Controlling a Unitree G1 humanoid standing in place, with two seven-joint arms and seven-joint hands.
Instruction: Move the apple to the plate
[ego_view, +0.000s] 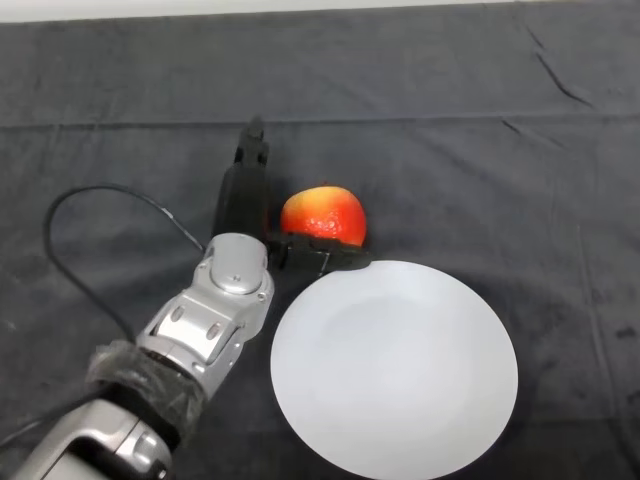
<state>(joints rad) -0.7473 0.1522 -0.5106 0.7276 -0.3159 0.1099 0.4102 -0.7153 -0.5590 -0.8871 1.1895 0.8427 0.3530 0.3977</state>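
A red and orange apple (322, 213) sits on the dark cloth just beyond the far left rim of a white plate (400, 370). My left hand (241, 205) lies right beside the apple on its left. Its fingers (250, 152) point straight away from me, past the apple's left side. Its thumb (322, 256) reaches across in front of the apple, between the apple and the plate's rim. The hand is open, with the apple in the gap between thumb and fingers. The plate is bare.
The dark cloth (480, 150) covers the whole table, with a few creases at the far right. The table's far edge runs along the top of the view.
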